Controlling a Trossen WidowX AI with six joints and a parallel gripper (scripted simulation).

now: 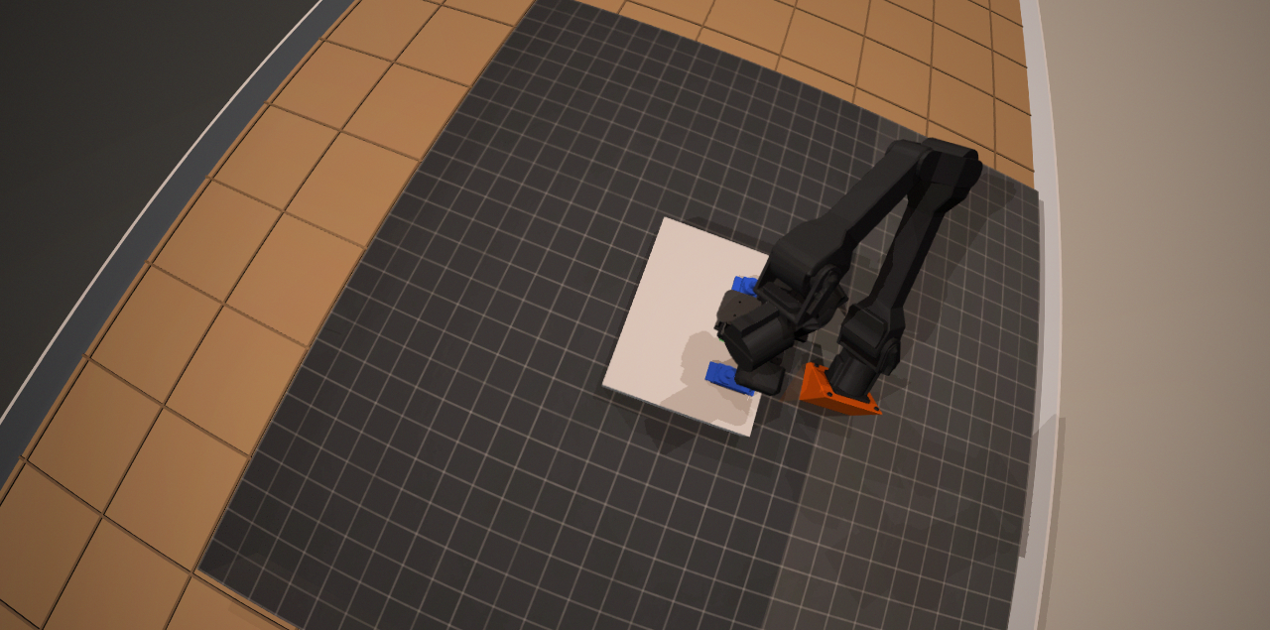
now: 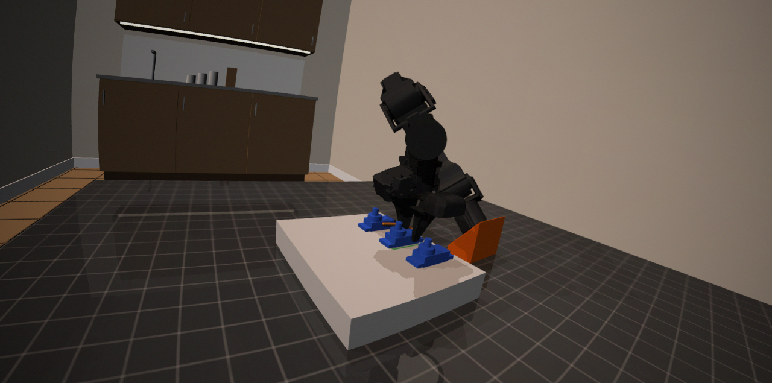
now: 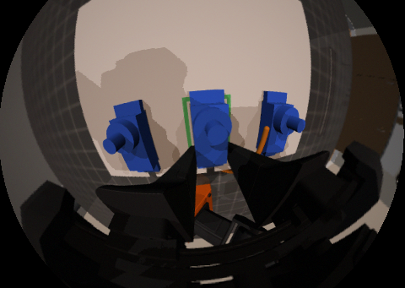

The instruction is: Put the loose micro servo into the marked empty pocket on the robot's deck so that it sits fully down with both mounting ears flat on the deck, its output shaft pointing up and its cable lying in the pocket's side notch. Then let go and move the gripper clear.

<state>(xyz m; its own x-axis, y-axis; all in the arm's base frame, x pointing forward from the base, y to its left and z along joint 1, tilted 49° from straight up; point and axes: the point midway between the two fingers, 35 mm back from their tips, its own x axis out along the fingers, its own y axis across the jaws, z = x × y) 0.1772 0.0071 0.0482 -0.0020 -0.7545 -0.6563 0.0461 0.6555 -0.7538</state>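
Servo (image 3: 209, 127), the blue middle one of three, sits low in the green-outlined pocket (image 3: 185, 119) near the tabletop (image 2: 345, 272) edge closest to my base, shaft up. My claw (image 3: 213, 165) is clamped on it, fingers narrow, one each side of its body.

Surface & room: pale slab tabletop lying on a dark gridded mat; tan tiles beyond it, beige wall at my back, dark cabinets (image 2: 205, 132) w/ a counter at the far end, round ceiling lamp.

Views differ. Top view: my arm hides the middle servo; only the two neighbour servos (image 1: 742, 284) (image 1: 720, 374) peek out along that near edge, plus my orange base mount (image 1: 834, 391) just off the tabletop corner. Exterior view: all three in a row, middle one's ears look level w/ the others. Wrist view best shows the green outline hugging the servo & an orange cable (image 3: 262, 138) beside the right-hand neighbour. Can't tell whether my servo's cable lies in the notch.
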